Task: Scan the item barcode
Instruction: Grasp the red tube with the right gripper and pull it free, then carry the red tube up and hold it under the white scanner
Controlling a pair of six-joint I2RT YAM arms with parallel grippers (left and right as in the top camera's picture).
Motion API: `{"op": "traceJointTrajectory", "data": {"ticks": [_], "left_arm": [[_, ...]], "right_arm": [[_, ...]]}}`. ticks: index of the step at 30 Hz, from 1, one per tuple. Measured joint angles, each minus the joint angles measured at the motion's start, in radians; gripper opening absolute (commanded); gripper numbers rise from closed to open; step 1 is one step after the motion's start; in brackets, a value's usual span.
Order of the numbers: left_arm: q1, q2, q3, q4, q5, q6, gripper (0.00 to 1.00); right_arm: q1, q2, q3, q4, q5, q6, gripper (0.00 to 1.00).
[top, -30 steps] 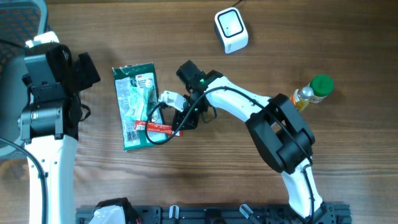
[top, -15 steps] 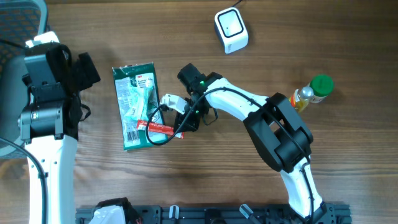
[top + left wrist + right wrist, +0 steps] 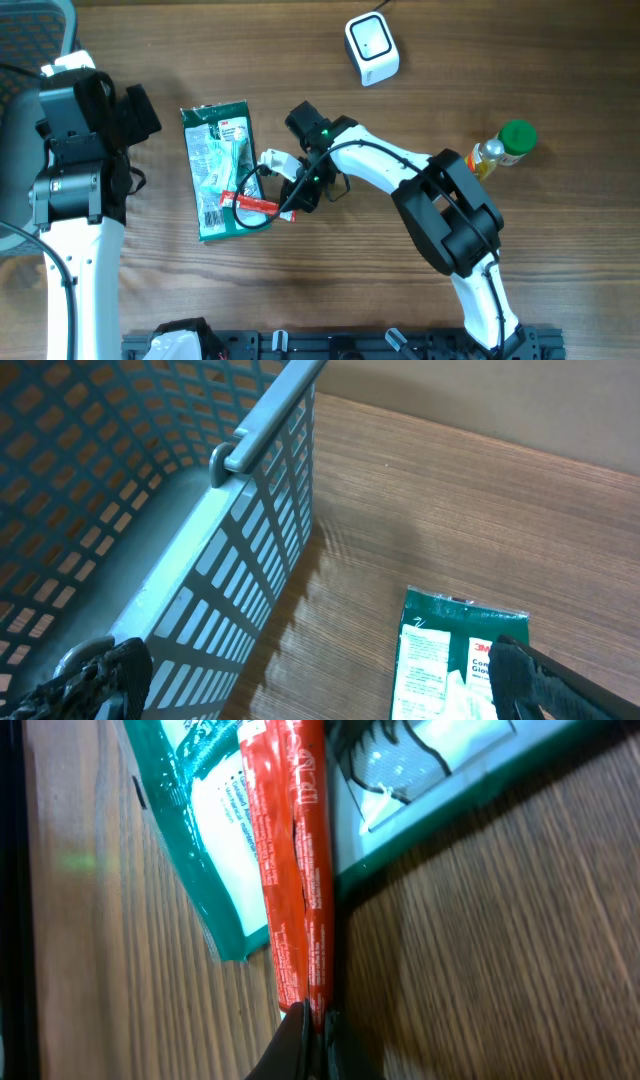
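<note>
Woodgrain table (image 3: 560, 260), right fingers (image 3: 292, 1048) pinching slim red packet (image 3: 295, 870) over green pouch (image 3: 215, 160), left fingers (image 3: 545, 682) wide

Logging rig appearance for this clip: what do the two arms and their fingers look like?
Both arms have white tube-like links and bulky black joint housings. The right arm carries a thin black cable along its white link and a small green light near the wrist. The left arm has a black cable across its white link. The left fingers and right fingers are black.

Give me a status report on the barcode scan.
Left gripper open beside basket. Right gripper shut on red packet. Packet lies across green package; scanner stands apart.
</note>
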Motion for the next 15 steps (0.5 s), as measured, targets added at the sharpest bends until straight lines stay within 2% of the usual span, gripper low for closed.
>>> {"op": "traceJointTrajectory", "data": {"ticks": [4, 11, 15], "left_arm": [[0.0, 0.0, 0.0, 0.0, 0.0, 0.0, 1.0], [0.0, 0.0, 0.0, 0.0, 0.0, 0.0, 1.0], [0.0, 0.0, 0.0, 0.0, 0.0, 0.0, 1.0]], "right_arm": [[-0.037, -0.008, 0.045, -0.098, -0.004, -0.002, 0.04], [-0.058, -0.222, 0.055, -0.262, -0.012, -0.254, 0.04], [-0.058, -0.272, 0.066, -0.282, -0.014, -0.321, 0.04]]}}
